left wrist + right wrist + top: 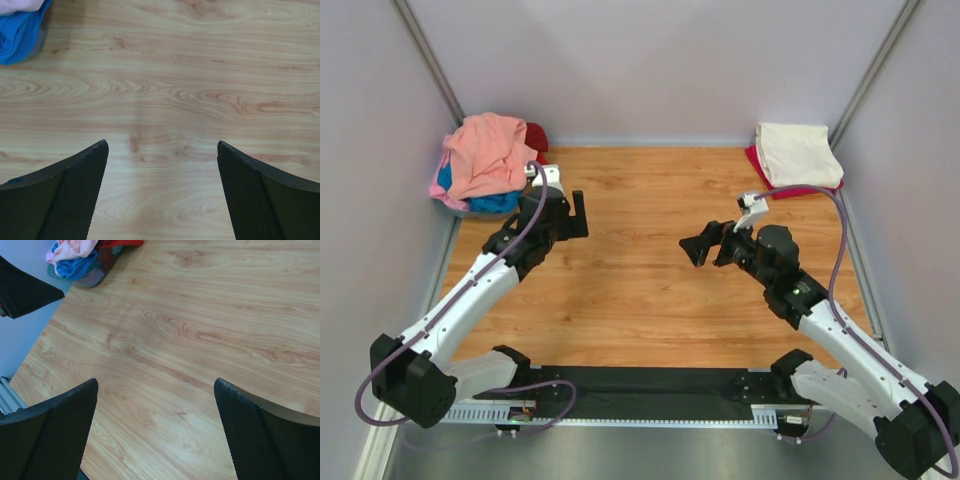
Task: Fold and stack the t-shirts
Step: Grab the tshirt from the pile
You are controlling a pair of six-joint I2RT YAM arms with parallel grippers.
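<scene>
A loose pile of t-shirts lies at the table's back left: a salmon-pink one (485, 150) on top, a blue one (492, 201) under it, a dark red one (537, 134) behind. At the back right a folded cream t-shirt (796, 152) lies on a folded dark red one (757, 165). My left gripper (578, 215) is open and empty just right of the pile. My right gripper (698, 247) is open and empty over the middle of the table. The left wrist view shows open jaws (162, 150) over bare wood and the blue cloth (19, 31). The right wrist view shows open jaws (156, 387) and the pile (75, 260) far off.
Grey walls (660, 60) close in the wooden table (640, 290) on three sides. A black rail (650, 385) with the arm bases runs along the near edge. A grey rim (91, 278) shows under the pile. The left gripper's finger (25, 290) shows in the right wrist view.
</scene>
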